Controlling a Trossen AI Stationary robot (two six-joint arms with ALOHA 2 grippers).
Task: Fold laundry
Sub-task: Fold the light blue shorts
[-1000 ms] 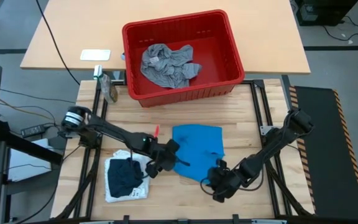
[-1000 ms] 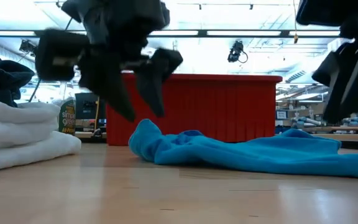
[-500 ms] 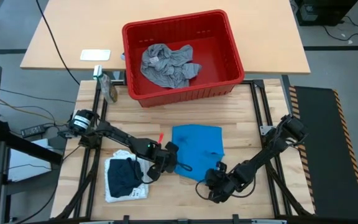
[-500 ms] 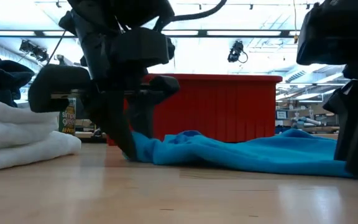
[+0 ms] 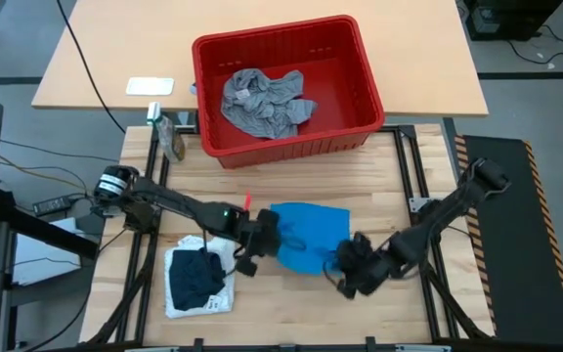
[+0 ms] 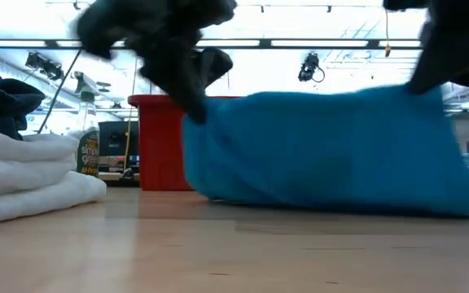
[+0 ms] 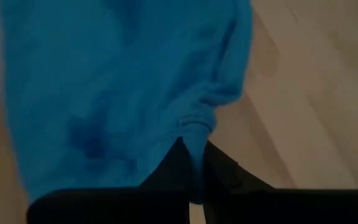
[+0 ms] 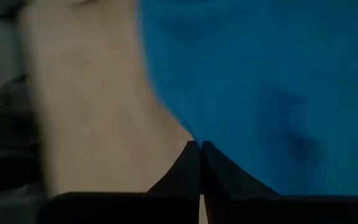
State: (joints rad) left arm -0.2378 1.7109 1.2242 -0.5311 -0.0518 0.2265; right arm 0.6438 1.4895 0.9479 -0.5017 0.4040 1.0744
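Observation:
The bright blue garment point(image 5: 309, 233) lies mid-table, its near edge raised; in the low view it hangs like a curtain point(image 6: 324, 150) with its lower part on the wood. My left gripper point(image 5: 270, 239) is shut on its near left corner. My right gripper point(image 5: 346, 264) is shut on its near right corner. A heather grey garment point(image 5: 262, 103) lies crumpled in the red basket point(image 5: 360, 78). A dark navy garment point(image 5: 192, 276) rests on a folded white one point(image 5: 213, 299) at the near left. My left gripper pinches the blue garment's hemmed corner point(image 7: 195, 126) between its two shut fingers, coming from the table's left and slanting down. The corner is lifted and the cloth hangs below it point(image 6: 218, 155), reaching the table. My right gripper pinches the garment's near right corner point(image 8: 191, 138) at the cloth's edge between its shut fingers, coming from the near right. That corner point(image 6: 430, 94) is raised off the table and the cloth hangs from it, drawn fairly flat between the two grippers.
The red basket stands at the table's far edge. The white and navy stack point(image 6: 23, 175) sits at the near left, close to my left arm. A spray bottle point(image 5: 171, 137) stands at the far left. Bare wood point(image 5: 291, 308) lies near the front edge.
Both grippers came down onto the blue garment's near corners, shut on them, then rose and went toward the far edge. The near edge is now lifted and carried over the garment, while its far part stays on the table.

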